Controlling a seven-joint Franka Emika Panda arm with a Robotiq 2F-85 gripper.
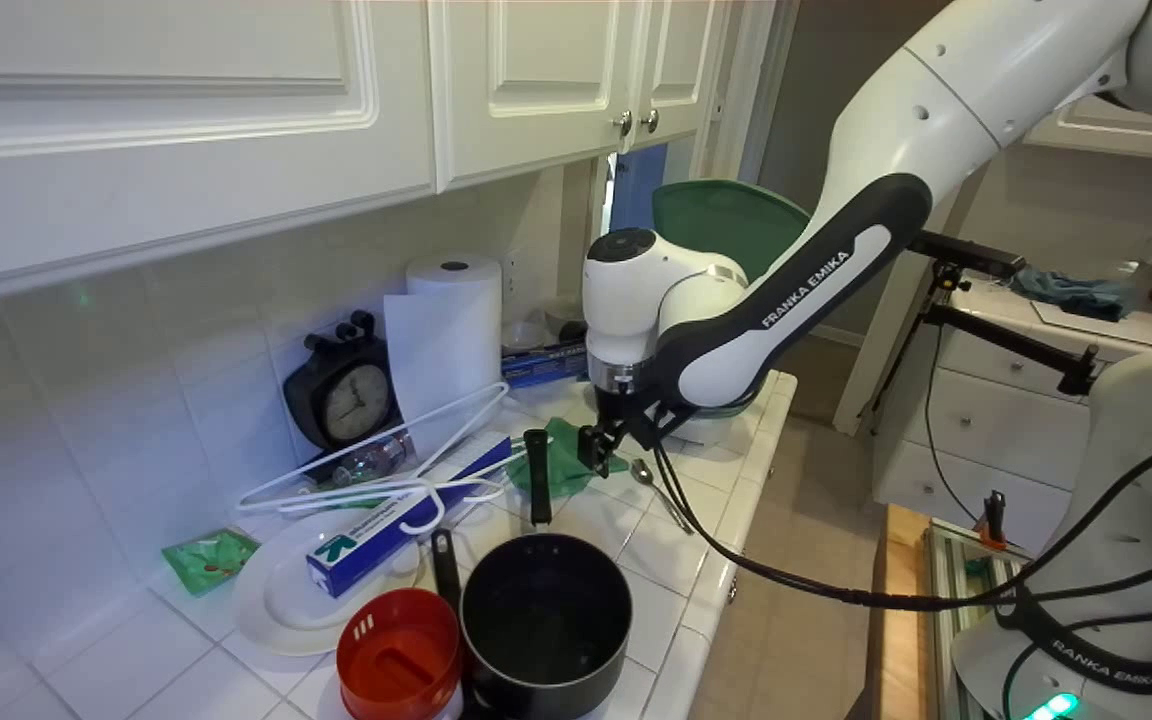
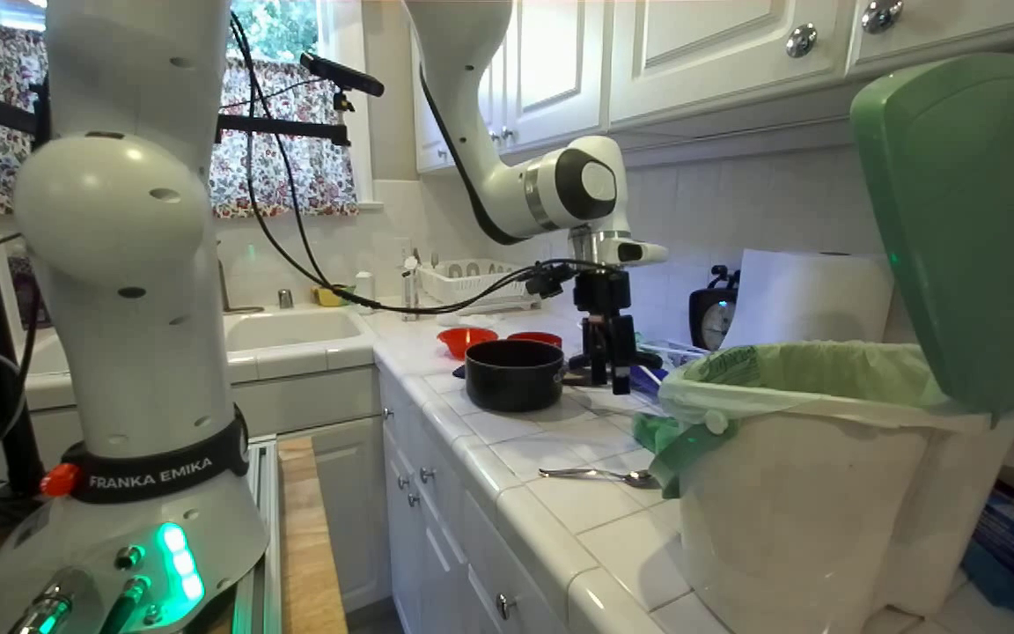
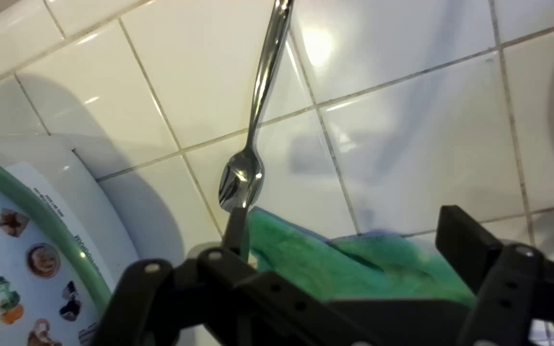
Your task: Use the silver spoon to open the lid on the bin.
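Observation:
The silver spoon (image 3: 243, 180) lies flat on the tiled counter, its handle running up the wrist view; it shows in both exterior views too, as the spoon (image 1: 661, 497) and the spoon (image 2: 599, 475). My gripper (image 3: 349, 235) is open above the counter, with only a crumpled green cloth (image 3: 315, 259) beneath the gap. The left fingertip overlaps the spoon's bowl end in that view; depth is unclear. In an exterior view the bin (image 2: 806, 493) stands lined with a green bag, its green lid (image 2: 956, 229) raised and tilted. Part of the bin (image 3: 92, 204) edges the wrist view.
A black pot (image 1: 546, 620) stands beyond the gripper, beside a red bowl (image 1: 401, 645). White hangers (image 1: 466, 440) and a blue foil box (image 1: 366, 550) lie near the wall. A paper towel roll (image 1: 451, 350) stands behind. The counter edge (image 2: 507, 511) runs close to the spoon.

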